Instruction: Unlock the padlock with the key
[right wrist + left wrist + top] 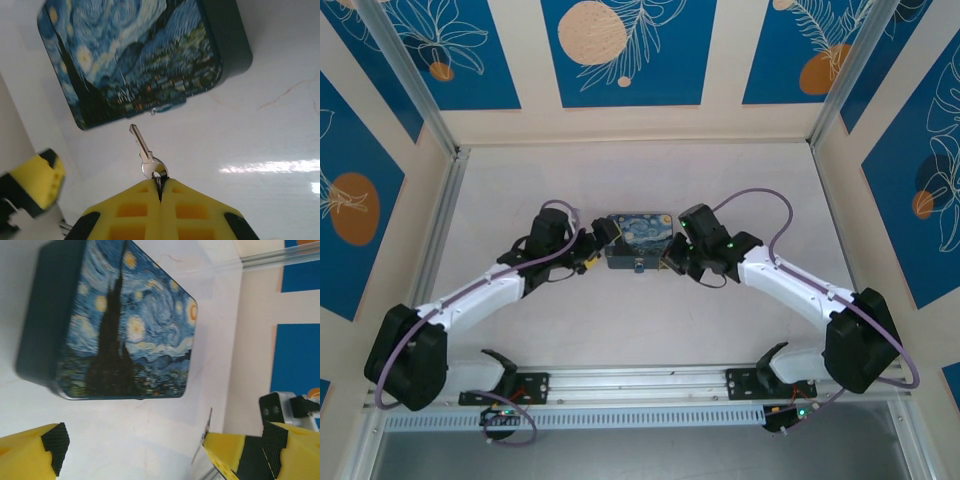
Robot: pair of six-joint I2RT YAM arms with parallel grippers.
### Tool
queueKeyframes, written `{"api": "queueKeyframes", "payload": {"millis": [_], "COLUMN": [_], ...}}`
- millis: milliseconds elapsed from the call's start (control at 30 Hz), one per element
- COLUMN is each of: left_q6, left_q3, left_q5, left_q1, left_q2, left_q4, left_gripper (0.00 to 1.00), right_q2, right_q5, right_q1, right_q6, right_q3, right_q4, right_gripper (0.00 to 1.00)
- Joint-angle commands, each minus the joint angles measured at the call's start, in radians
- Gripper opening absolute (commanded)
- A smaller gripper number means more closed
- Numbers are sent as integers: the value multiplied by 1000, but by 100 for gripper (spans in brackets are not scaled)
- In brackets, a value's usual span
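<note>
My right gripper [160, 181] is shut on the ring end of the small silvery key [144, 149]. The key's blade points at the near edge of the starry-night tin [135, 60] and stops a little short of it. A small metal loop, apparently the padlock [160, 108], pokes out at that edge. From above it is a bluish speck [638, 266] on the tin's near side. My left gripper [162, 445] stands open beside the tin [125, 325], with nothing between its fingers. In the left wrist view the key [205, 432] shows edge-on.
The tin [638, 240] lies mid-table between both grippers, the left gripper [592, 250] on its left and the right gripper [672, 260] on its right. Walls with blue panels enclose the table. A metal rail [640, 382] runs along the near edge.
</note>
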Motion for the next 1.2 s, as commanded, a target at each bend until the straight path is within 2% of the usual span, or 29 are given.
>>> {"api": "queueKeyframes", "payload": {"millis": [0, 333, 600, 1033, 1167], "left_q6": [-90, 220, 280, 265, 264], "left_q3": [13, 72, 113, 171, 176], "left_q5": [-9, 63, 78, 106, 104], "left_q1": [-37, -59, -59, -75, -84], "left_q2": [31, 74, 137, 238, 253], "left_q4": [125, 107, 167, 232, 236], "left_gripper": [98, 72, 52, 48, 42], "right_q2": [38, 193, 219, 214, 213], "right_q5": [-51, -114, -139, -150, -153], "right_q1": [-40, -80, -79, -71, -72], "right_q6": [158, 192, 224, 239, 237], "right_q3": [57, 254, 263, 247, 244], "right_q4": [74, 26, 49, 70, 70], "right_gripper": [0, 0, 0, 0, 0]}}
